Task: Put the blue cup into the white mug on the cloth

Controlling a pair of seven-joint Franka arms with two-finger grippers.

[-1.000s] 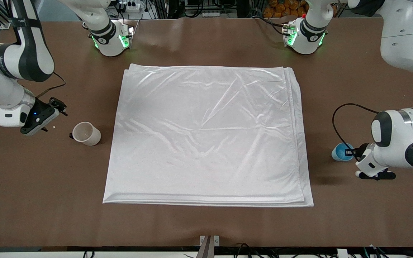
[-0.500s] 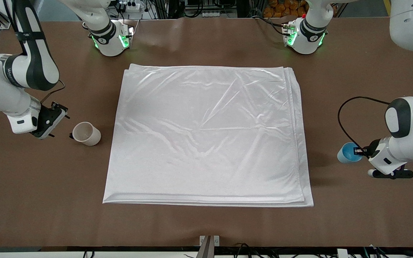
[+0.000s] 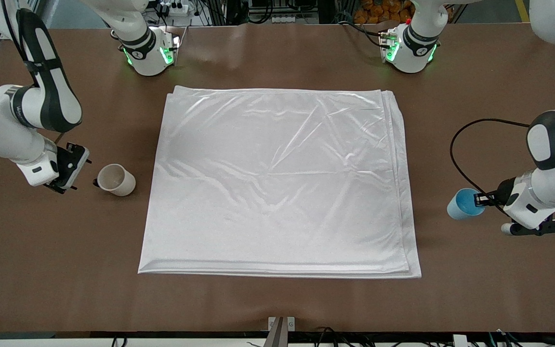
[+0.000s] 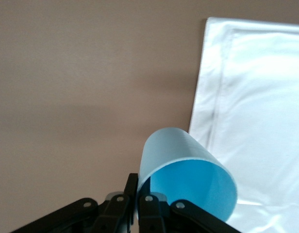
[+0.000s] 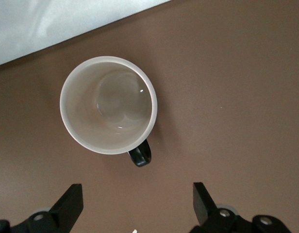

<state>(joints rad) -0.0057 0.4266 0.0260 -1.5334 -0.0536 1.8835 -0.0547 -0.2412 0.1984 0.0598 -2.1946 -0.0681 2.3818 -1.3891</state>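
Note:
The blue cup hangs tilted over the bare table at the left arm's end, beside the cloth's edge. My left gripper is shut on its rim, one finger inside and one outside. The white mug stands upright on the table at the right arm's end, just off the cloth, with its black handle turned away from it. My right gripper is open well above the table near the mug and holds nothing. The cloth lies flat mid-table with nothing on it.
The two arm bases stand with green lights past the cloth's edge farthest from the front camera. A black cable loops over the table near the left wrist. A metal bracket sits at the table's near edge.
The left arm has risen and turned while still holding the blue cup, which has risen with it. The right gripper has swung closer to the mug, still open.

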